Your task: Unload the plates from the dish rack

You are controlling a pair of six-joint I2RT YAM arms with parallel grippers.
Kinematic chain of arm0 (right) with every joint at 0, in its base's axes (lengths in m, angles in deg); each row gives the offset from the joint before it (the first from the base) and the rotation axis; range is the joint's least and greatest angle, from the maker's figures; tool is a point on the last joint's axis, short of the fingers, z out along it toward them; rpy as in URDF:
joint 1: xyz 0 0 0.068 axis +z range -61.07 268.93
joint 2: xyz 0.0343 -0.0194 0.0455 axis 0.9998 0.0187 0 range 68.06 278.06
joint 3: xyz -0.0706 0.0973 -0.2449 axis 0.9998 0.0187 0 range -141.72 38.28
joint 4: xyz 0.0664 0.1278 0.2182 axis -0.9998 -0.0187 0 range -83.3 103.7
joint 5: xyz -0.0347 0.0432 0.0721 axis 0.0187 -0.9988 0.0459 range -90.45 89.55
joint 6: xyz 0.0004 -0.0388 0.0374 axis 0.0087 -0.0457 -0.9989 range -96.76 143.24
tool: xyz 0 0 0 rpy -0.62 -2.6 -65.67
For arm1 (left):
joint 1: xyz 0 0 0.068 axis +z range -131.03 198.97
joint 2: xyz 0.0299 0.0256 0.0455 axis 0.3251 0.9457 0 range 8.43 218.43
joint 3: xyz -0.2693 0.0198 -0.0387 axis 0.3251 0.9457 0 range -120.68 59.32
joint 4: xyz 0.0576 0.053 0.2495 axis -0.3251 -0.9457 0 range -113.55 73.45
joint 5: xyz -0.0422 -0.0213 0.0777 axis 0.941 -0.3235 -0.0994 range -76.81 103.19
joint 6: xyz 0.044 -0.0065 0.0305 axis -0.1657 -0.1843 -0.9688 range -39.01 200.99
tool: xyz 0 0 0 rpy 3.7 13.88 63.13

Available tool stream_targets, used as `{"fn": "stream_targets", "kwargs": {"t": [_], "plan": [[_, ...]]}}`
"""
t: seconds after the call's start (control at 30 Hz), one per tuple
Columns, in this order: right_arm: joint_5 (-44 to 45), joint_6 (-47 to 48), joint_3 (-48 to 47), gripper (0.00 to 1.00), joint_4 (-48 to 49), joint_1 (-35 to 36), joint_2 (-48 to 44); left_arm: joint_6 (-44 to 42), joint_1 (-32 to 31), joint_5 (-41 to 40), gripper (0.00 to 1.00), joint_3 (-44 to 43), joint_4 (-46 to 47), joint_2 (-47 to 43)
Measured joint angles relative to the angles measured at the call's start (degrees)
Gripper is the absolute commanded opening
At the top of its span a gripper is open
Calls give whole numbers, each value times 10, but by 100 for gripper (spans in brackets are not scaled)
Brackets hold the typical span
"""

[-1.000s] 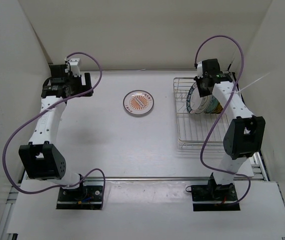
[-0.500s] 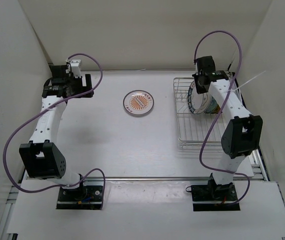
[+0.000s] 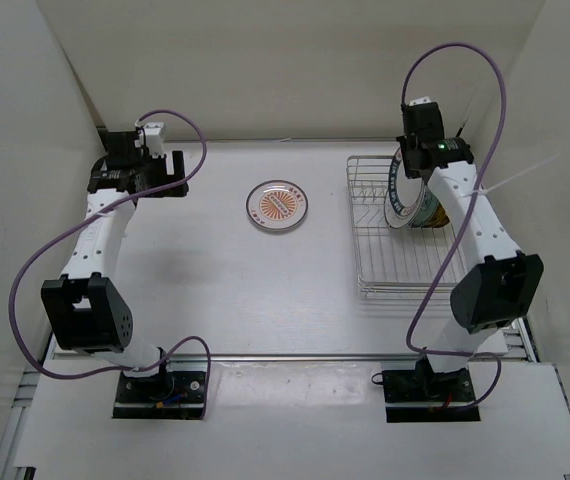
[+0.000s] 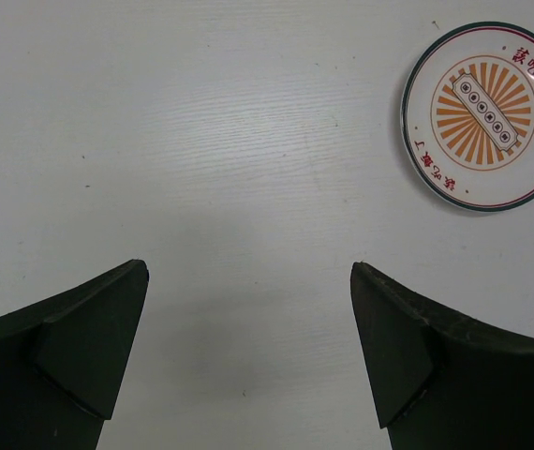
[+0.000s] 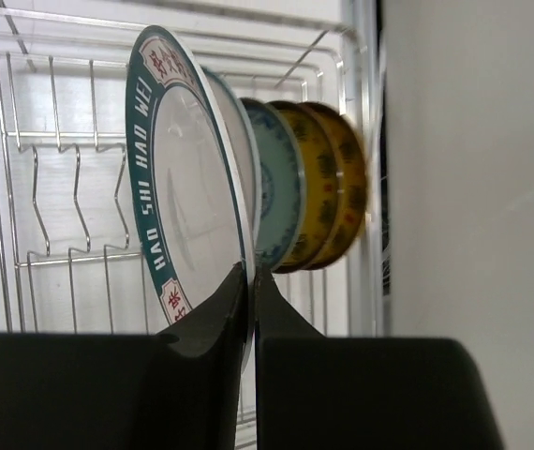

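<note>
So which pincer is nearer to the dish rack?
Right. The right pincer grips a green-rimmed plate at the dish rack; the left pincer hangs far across the table.

We count one dish rack (image 3: 390, 260), one orange-sunburst plate (image 3: 278, 205) flat on the table (image 3: 215, 280), and at least four plates (image 5: 192, 187) upright in the rack.

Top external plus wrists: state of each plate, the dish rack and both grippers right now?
orange-sunburst plate: out of the rack, flat on the table
dark-rimmed plate: upright, rim pinched by the right gripper
other plates: upright in the rack, behind it
dish rack: near slots empty, plates at far end
left gripper: open, empty
right gripper: shut on the dark-rimmed plate
</note>
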Motion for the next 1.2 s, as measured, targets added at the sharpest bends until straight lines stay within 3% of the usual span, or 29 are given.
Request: {"fn": "stream_targets", "kwargs": {"t": [0.27,0.4,0.5,0.7,1.03,1.13,1.2], "plan": [[16,17,-19,0,0,21,-111,-1,-16,14,100,-24,-2,30],[-92,15,-18,0,-13,23,-153,-13,-77,75,100,-111,-20,83],[-204,20,5,0,-20,13,-176,-28,-159,121,100,-169,-25,110],[-405,42,90,0,-36,-3,-205,-37,-292,217,97,-227,-26,131],[-579,65,115,0,-40,-38,-237,-8,-339,291,94,-308,-17,214],[-608,64,119,0,-33,-50,-243,3,-348,297,87,-308,-18,230],[-614,64,120,0,-30,-53,-243,8,-351,301,72,-308,-18,236]]}}
